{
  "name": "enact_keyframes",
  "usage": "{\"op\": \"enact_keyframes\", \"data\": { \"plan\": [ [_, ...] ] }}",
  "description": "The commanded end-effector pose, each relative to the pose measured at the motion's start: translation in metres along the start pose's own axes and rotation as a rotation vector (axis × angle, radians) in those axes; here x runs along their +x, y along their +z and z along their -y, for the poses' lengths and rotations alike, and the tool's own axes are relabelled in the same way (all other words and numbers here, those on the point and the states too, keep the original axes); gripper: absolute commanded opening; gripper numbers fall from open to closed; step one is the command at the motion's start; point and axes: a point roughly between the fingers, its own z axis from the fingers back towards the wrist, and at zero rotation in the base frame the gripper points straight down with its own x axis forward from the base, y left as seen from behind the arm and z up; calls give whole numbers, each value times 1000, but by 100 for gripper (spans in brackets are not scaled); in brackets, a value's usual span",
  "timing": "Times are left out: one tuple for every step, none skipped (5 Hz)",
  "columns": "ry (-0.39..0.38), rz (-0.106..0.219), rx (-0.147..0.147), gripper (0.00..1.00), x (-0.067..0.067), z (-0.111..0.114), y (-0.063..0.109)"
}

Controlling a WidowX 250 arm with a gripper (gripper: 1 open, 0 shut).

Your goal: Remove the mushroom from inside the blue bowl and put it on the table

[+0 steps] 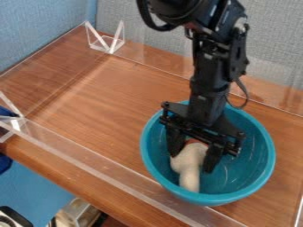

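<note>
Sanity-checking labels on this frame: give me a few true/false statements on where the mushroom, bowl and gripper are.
1. The mushroom lies inside the blue bowl. True.
2. The gripper is raised well above the bowl's rim. False: it reaches down inside the bowl, at the mushroom.
3. The gripper's fingers stand on either side of the mushroom. True.
4. The mushroom already rests on the table. False: it is in the bowl.
5. The bowl sits at the far left corner of the table. False: it sits near the front right, close to the clear front wall.
</note>
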Motion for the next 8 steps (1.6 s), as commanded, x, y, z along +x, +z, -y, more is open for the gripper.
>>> {"op": "enact_keyframes", "data": {
  "plan": [
    [24, 58, -9, 0, 4, -6, 18],
    [59, 62, -10, 0, 5, -4, 17],
    [93, 66, -11, 0, 6, -2, 15],
    [127, 70, -13, 0, 7, 0, 14],
    [183, 77, -16, 0, 1, 11, 17],
    [265, 100, -22, 0, -1, 16, 25],
    [356, 110, -26, 0, 2, 15, 24],
    [442, 116, -30, 0, 5, 14, 21]
  ]
}}
